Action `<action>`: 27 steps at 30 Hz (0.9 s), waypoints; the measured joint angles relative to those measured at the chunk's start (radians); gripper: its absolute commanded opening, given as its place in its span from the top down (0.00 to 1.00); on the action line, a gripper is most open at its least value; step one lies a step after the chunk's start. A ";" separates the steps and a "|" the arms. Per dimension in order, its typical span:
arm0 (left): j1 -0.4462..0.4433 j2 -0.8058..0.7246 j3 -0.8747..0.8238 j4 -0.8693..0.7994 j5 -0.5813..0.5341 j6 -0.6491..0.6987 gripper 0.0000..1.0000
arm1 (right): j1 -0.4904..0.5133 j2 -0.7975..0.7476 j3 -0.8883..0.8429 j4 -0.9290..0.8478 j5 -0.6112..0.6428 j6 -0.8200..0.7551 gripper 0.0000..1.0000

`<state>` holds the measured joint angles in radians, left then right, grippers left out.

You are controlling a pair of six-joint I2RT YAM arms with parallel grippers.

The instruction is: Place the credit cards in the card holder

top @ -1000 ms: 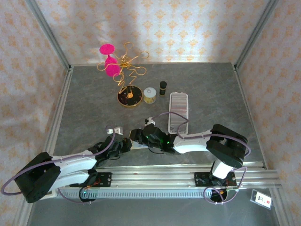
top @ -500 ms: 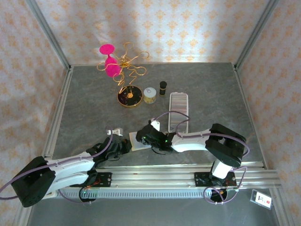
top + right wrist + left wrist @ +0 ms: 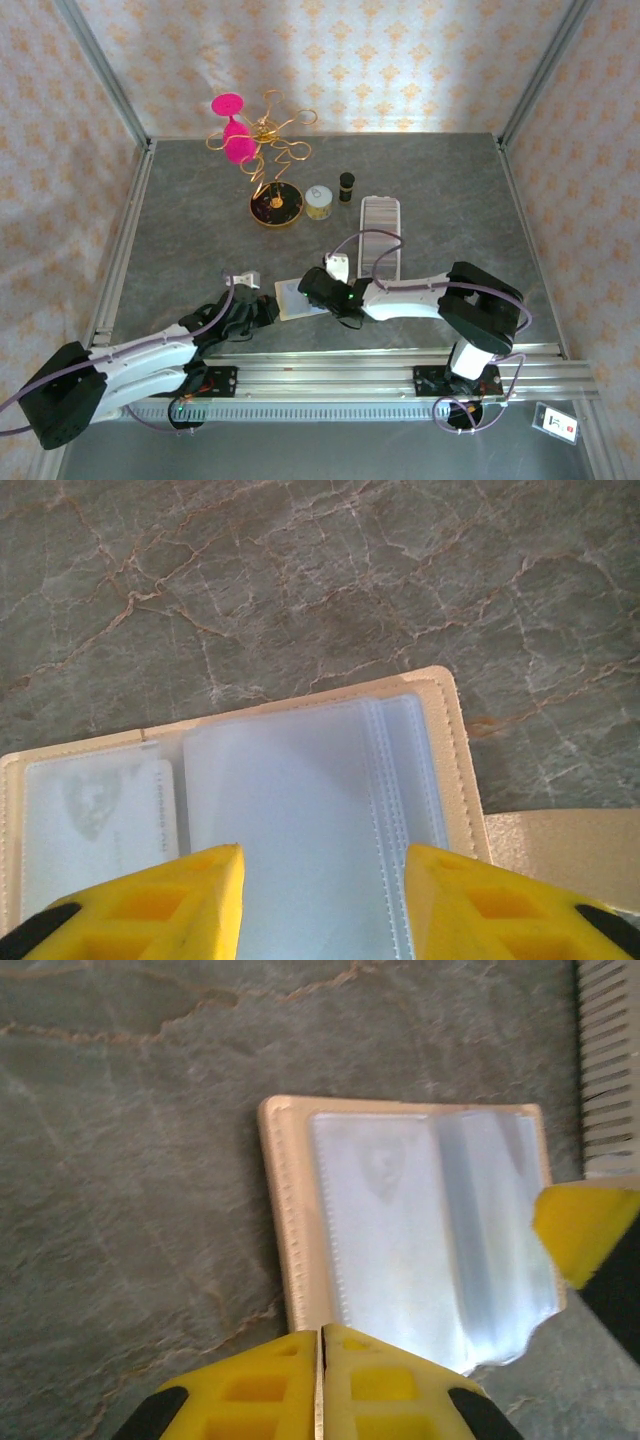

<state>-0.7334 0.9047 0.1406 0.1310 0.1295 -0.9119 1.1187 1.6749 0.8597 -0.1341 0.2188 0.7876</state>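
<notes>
- Overhead, the card holder lies open and flat on the table, near the front edge. The left tool is just to its left and the right tool is at its right edge.
- From that height the holder is just a small pale patch, and what it contains is too small to tell.
- Farther back on the table, well apart from the holder, stand a gold wire stand with pink discs, a small jar and a dark bottle. A clear ribbed case lies just behind the right tool.
- The left wrist camera fills in the detail. Clear plastic sleeves sit inside the beige cover, and a whitish card with a faint crest is tucked in the left pocket.
- That same view has the left tool with its yellow fingers pressed together, nothing visible between them, at the holder's near edge. One yellow finger of the right tool reaches over the holder's right side.
- The right wrist camera looks down on the holder from the other side, with the card in the left pocket and a beige strap sticking out at the right.
- In it the right tool is about half open over the sleeves, gripping nothing.
</notes>
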 measured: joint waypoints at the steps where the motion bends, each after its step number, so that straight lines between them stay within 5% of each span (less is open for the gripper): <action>1: 0.000 -0.009 0.005 -0.006 0.000 0.000 0.88 | 0.000 0.007 0.011 -0.012 0.003 -0.010 0.55; 12: 0.000 -0.046 0.016 -0.020 0.002 -0.004 0.86 | 0.004 0.053 0.031 -0.052 0.024 -0.014 0.59; 27: 0.000 -0.022 0.016 -0.021 -0.007 -0.006 0.84 | 0.044 -0.023 -0.051 0.037 -0.079 0.190 0.55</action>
<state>-0.7334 0.8829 0.1566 0.1104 0.1223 -0.9184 1.1625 1.6516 0.8082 -0.0967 0.1394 0.9771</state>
